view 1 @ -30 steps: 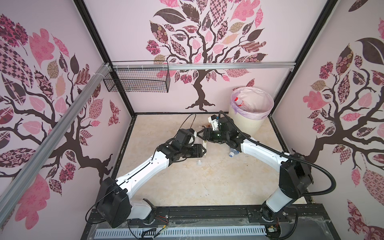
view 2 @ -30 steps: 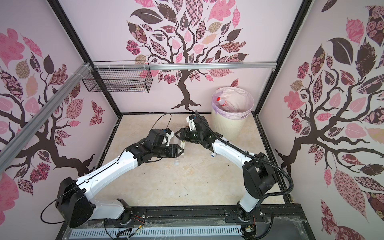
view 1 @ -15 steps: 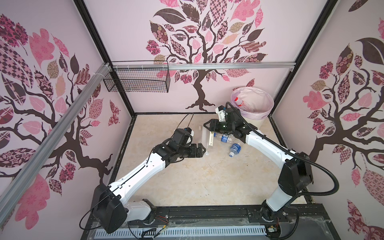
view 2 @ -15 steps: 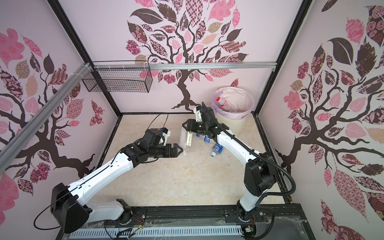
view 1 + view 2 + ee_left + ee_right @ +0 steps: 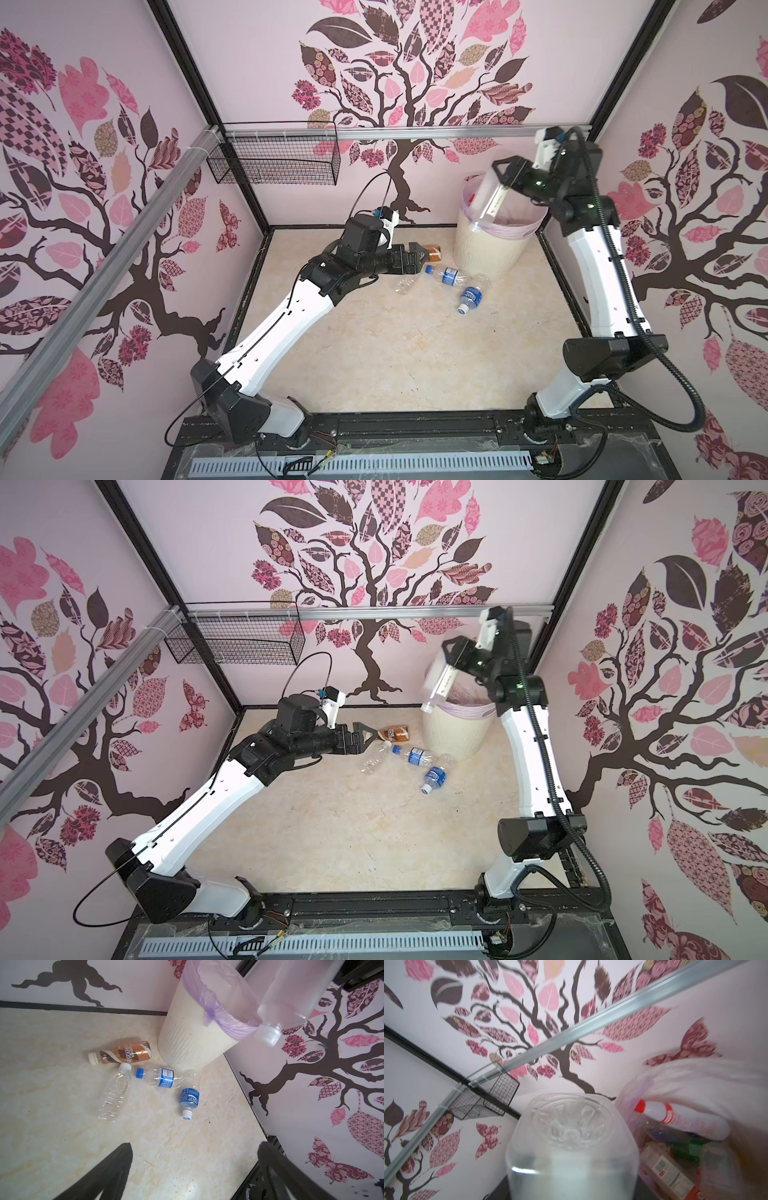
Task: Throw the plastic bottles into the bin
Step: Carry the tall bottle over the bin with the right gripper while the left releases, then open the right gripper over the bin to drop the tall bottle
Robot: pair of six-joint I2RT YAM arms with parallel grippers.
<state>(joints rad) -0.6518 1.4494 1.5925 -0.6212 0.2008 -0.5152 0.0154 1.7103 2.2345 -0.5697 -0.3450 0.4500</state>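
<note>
Big clear bottle (image 5: 490, 198) is hanging tilted, cap down, clamped in the right gripper (image 5: 506, 178), above the bin (image 5: 486, 254) rim. Left gripper (image 5: 369, 734) is standing spread, empty; floor bottles (image 5: 164, 1077) are lying just ahead of it.

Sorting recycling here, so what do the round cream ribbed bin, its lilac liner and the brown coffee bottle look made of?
Round cream ribbed bin: probably matte moulded plastic; ribbed, scuffed wall. Lilac liner: thin translucent plastic film, wrinkled. Brown coffee bottle: likely plastic under a glossy printed sleeve.
</note>
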